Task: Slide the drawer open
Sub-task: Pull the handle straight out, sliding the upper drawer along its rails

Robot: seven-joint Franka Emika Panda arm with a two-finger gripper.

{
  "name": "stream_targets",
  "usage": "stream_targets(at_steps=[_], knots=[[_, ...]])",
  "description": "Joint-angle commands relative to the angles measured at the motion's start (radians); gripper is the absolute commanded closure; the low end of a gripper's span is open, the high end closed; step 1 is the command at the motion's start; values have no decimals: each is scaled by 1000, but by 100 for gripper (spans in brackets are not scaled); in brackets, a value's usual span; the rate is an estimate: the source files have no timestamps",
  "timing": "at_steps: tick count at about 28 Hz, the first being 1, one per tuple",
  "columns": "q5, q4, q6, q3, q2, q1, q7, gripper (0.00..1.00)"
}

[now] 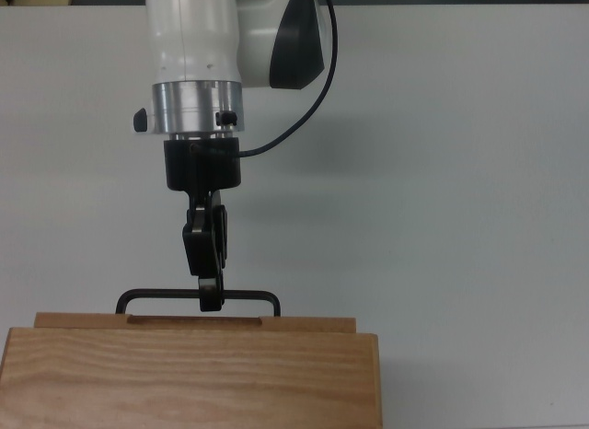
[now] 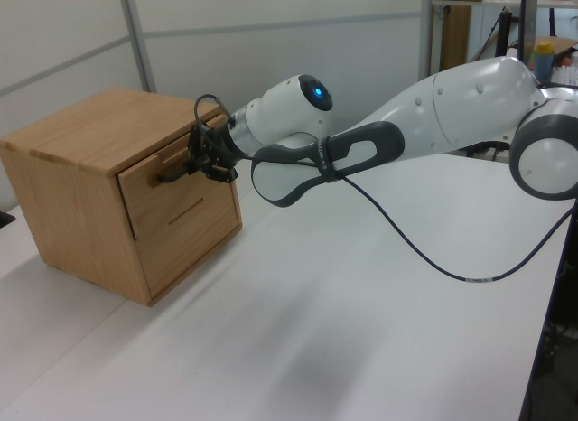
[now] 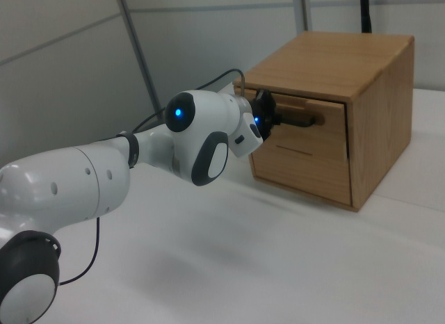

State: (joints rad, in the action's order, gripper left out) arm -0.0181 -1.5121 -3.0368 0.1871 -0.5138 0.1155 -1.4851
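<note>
The drawer [image 1: 195, 322] sits in the upper slot of a wooden cabinet [image 2: 81, 173] at the top view's 6 o'clock edge, its front standing a little proud of the cabinet face. Its black wire handle [image 1: 197, 296] juts toward 12 o'clock. The gripper [image 1: 211, 302] is pinched on the middle of that bar, fingers pressed together around it. Behind it, the white arm [image 2: 452, 100] stretches across the pale table [image 2: 361, 331].

No legible text or labels anywhere.
</note>
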Motion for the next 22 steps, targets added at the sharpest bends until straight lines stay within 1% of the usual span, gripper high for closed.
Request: stream_targets(at_steps=[1, 2, 8, 11, 14, 22], knots=[[-34, -118, -4, -11, 129, 0, -7, 100], [-34, -141, -4, -11, 147, 1, -7, 100], [-36, -221, 1, -12, 215, 1, -9, 100], [-45, -226, 38, -12, 232, 6, -9, 100], [-72, -226, 119, -12, 256, 13, -9, 100], [-74, -230, 279, -14, 301, 29, -9, 100]])
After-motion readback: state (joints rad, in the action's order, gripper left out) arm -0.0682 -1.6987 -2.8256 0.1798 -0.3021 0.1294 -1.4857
